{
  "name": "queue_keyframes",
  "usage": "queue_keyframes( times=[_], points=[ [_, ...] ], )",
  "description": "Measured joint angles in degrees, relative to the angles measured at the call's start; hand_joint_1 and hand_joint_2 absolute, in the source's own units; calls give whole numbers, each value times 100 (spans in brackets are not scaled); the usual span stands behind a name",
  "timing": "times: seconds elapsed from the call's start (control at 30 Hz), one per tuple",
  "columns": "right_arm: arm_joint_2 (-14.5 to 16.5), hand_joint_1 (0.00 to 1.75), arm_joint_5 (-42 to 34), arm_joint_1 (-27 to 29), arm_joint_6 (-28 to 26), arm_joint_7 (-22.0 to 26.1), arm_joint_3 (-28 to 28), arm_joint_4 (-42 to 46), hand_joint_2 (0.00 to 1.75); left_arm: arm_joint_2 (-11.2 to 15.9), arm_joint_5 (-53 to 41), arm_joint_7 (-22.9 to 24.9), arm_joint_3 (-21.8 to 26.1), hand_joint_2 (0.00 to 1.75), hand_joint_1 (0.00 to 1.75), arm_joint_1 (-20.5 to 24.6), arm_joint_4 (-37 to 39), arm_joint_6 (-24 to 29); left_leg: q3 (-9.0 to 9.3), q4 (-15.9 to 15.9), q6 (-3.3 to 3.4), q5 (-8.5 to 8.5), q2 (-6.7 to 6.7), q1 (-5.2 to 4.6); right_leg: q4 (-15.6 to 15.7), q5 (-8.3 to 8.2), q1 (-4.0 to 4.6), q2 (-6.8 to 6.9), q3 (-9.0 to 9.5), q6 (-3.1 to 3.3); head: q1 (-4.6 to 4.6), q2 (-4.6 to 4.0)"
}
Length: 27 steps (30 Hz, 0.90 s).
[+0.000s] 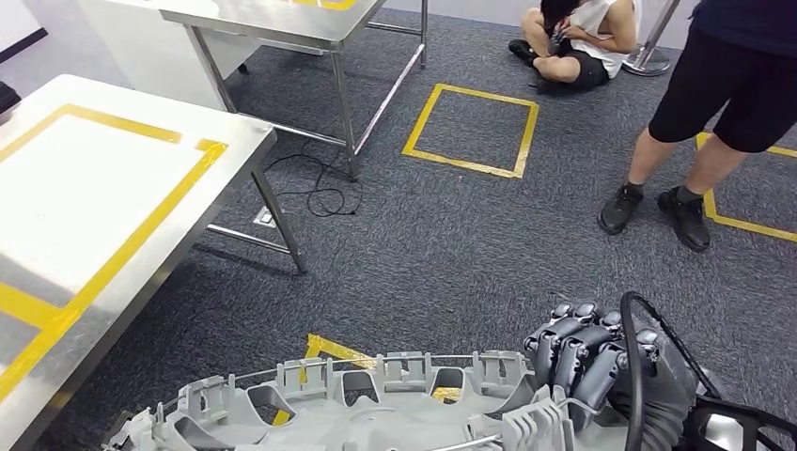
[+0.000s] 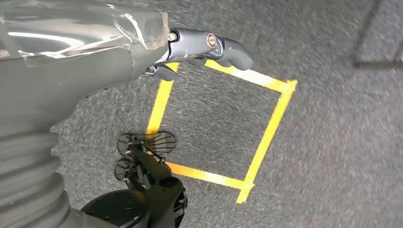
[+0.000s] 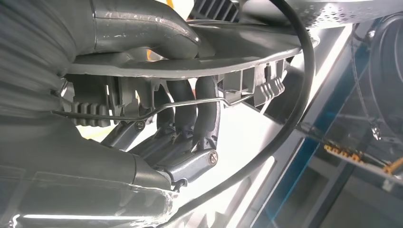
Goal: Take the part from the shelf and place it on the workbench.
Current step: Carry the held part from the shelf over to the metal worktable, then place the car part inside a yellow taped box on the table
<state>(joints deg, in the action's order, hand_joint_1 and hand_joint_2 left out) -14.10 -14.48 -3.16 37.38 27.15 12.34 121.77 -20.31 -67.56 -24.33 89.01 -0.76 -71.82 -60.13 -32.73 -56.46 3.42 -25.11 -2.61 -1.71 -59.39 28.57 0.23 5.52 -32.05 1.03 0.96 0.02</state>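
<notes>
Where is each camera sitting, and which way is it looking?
Head view: high on the robot, looking forward and down at carpet, the workbench, two people; the right hand holds the grey part.
Left wrist view: behind the left hand, facing the carpet and a yellow tape square; the fingers hold nothing.
Right wrist view: behind the right hand, its fingers wrapped around the part's rim.
Shared: head and right wrist views both show the right hand gripping the part.

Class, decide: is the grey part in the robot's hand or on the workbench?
In hand. The right hand grips the grey part over carpet; the workbench top is bare.
</notes>
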Motion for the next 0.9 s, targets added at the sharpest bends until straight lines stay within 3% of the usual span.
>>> queue_keyframes(
  times=[0.07, 0.1, 0.17, 0.2, 0.23, 0.3, 0.33, 0.37, 0.43, 0.47, 0.53, 0.6, 0.67, 0.7, 0.77, 0.8, 0.87, 0.9],
  points=[
    [-20, 175, -4, -2, 5, -6, 3, 5, 175, -21, -6, -2, 11, 175, 0, 39, 29, 6, 76, 123, -3, 92, 159, 64, -467, 206, -37, -389, -225, 1, -16, 0],
    [-28, 175, -9, -1, 11, -14, 5, 6, 175, -32, 0, -2, 11, 175, 0, 62, 49, 15, 70, 132, -4, 110, 247, 84, -836, 353, -62, -494, -417, -6, -19, 0],
    [-38, 175, -30, -4, 22, -50, 10, 5, 175, -52, 27, 15, 12, 175, 0, 83, 100, 48, 51, 122, -45, 118, 442, 123, -1378, 504, -121, -534, -718, -80, -25, 0],
    [-40, 175, -44, -12, 25, -70, 12, 4, 175, -56, 51, 31, 13, 175, 0, 85, 127, 67, 46, 109, -76, 116, 539, 149, -1367, 449, -154, -536, -730, -152, -24, 0],
    [-44, 175, -57, -27, 26, -87, 14, 4, 175, -60, 77, 54, 16, 175, 0, 83, 153, 89, 41, 78, -120, 102, 634, 183, -1110, 301, -195, -553, -616, -246, -24, 0],
    [-56, 175, -76, -74, 27, -103, 21, -4, 175, -55, 141, 103, 20, 175, 0, 81, 188, 127, -10, -52, -242, 37, 808, 239, -372, -7, -281, -737, -273, -409, -41, 0],
    [-62, 175, -87, -97, 28, -104, 25, -11, 175, -50, 172, 123, 22, 175, 0, 81, 198, 143, -56, -129, -300, 2, 881, 252, -143, -91, -299, -832, -159, -413, -49, 0],
    [-67, 175, -95, -116, 30, -107, 29, -20, 175, -46, 198, 139, 23, 175, 0, 80, 204, 151, -105, -186, -346, -20, 936, 257, -64, -109, -298, -902, -124, -375, -54, 0],
    [-74, 175, -104, -153, 32, -110, 36, -32, 175, -43, 224, 156, 34, 175, 0, 69, 215, 159, -174, -227, -392, -24, 1026, 284, -109, -97, -269, -849, -143, -241, -46, 0],
    [-78, 175, -104, -174, 32, -114, 38, -35, 175, -43, 227, 162, 44, 175, 0, 63, 219, 161, -195, -248, -406, -31, 980, 298, -106, -98, -260, -795, -145, -200, -43, 0],
    [-81, 175, -106, -204, 32, -116, 40, -40, 175, -39, 234, 169, 61, 175, 0, 71, 223, 164, -344, -521, -428, -172, 677, 302, -98, -94, -234, -670, -128, -131, -17, 0],
    [-85, 175, -119, -213, 32, -117, 40, -41, 175, -42, 270, 188, 60, 175, 0, 94, 231, 166, -705, -1216, -429, -484, 351, 289, -95, -78, -168, -537, -121, -84, 7, 0],
    [-87, 175, -144, -214, 29, -129, 42, -42, 175, -45, 326, 227, 58, 175, 0, 104, 245, 169, -1046, -1863, -391, -691, 285, 275, -96, -56, -99, -391, -121, -51, 7, 0],
    [-87, 175, -159, -214, 26, -140, 42, -42, 175, -45, 348, 248, 60, 175, 0, 102, 250, 171, -1078, -1917, -349, -656, 281, 254, -97, -43, -66, -317, -112, -33, 7, 0],
    [-86, 175, -181, -215, 22, -168, 43, -42, 175, -40, 379, 272, 67, 175, 0, 100, 253, 180, -787, -1370, -207, -331, 199, 158, -93, -9, -14, -178, -65, 10, 5, 0],
    [-86, 175, -189, -214, 21, -179, 43, -41, 175, -29, 390, 280, 70, 175, 0, 103, 251, 187, -571, -979, -112, -192, 38, 80, -83, 8, -1, -111, -35, 23, 1, 0],
    [-86, 175, -197, -214, 21, -192, 42, -40, 175, -6, 401, 291, 71, 175, 0, 126, 248, 207, -299, -459, 22, -79, -255, -50, -58, 30, 4, 21, -2, 20, -2, 0],
    [-85, 175, -199, -214, 21, -195, 42, -40, 175, 8, 402, 295, 71, 175, 0, 138, 246, 221, -272, -383, 51, -105, -317, -87, -41, 35, -3, 94, 6, 7, 0, 0]
  ],
)
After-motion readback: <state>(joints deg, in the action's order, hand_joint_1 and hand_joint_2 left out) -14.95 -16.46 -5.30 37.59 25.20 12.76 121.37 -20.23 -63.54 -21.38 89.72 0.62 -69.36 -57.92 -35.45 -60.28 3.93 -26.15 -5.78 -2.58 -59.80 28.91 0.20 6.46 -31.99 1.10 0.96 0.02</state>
